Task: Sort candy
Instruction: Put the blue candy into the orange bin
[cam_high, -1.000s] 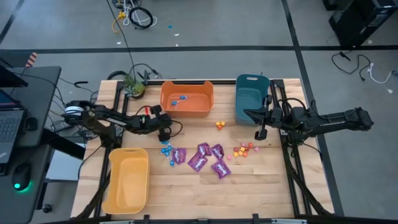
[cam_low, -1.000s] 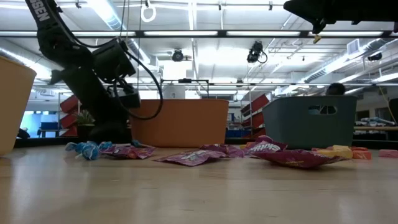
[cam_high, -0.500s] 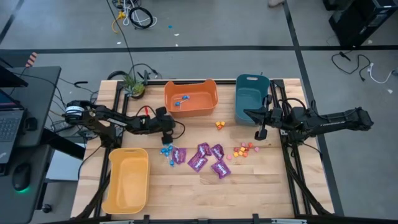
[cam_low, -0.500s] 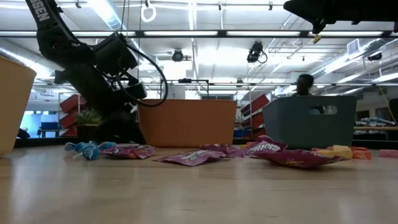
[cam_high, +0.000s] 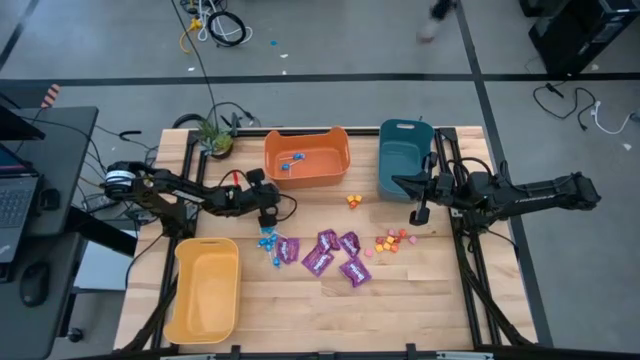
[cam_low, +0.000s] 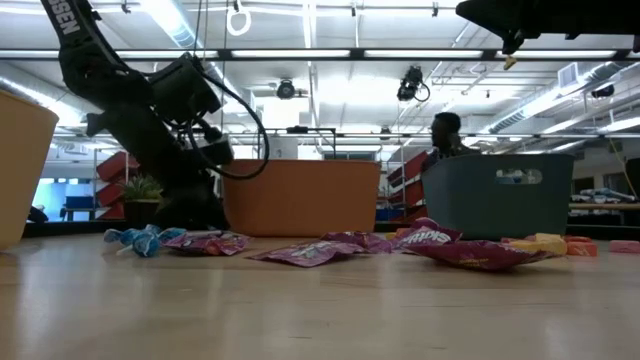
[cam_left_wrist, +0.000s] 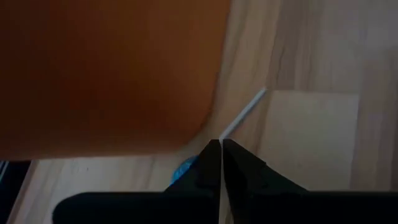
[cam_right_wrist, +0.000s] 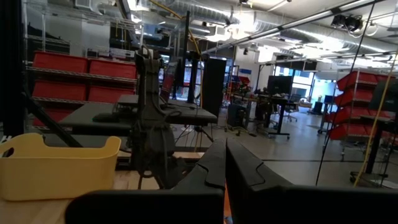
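The left gripper (cam_high: 268, 213) hung just in front of the orange bin (cam_high: 306, 157), close above the table (cam_high: 400, 300). In the left wrist view its fingers (cam_left_wrist: 211, 163) were pressed almost together around a thin white stick (cam_left_wrist: 244, 112), the blue wrapper of that lollipop (cam_left_wrist: 183, 171) showing beside them, so it was holding one lollipop. The right gripper (cam_high: 419, 214) waited with its fingers closed on nothing, raised over the table beside the teal bin (cam_high: 405, 156).

Two blue lollipops (cam_high: 289, 160) lay inside the orange bin. Just below the left gripper, a small cluster of blue lollipops (cam_high: 268, 241) rested on the wood; I could not count them exactly, perhaps five. Touching that cluster began the purple packets (cam_high: 322, 252), five of them, spread in a loose group at the middle of the table. To their right lay a scatter of small orange and pink pieces (cam_high: 390, 241), roughly ten, too small to count surely. Three more orange pieces (cam_high: 354, 200) sat apart, between the orange and teal bins. The yellow bin (cam_high: 205, 290) stood at the near left corner. A potted plant (cam_high: 213, 135) stood at the far left edge. In the low view a person (cam_low: 446, 135) showed behind the teal bin.
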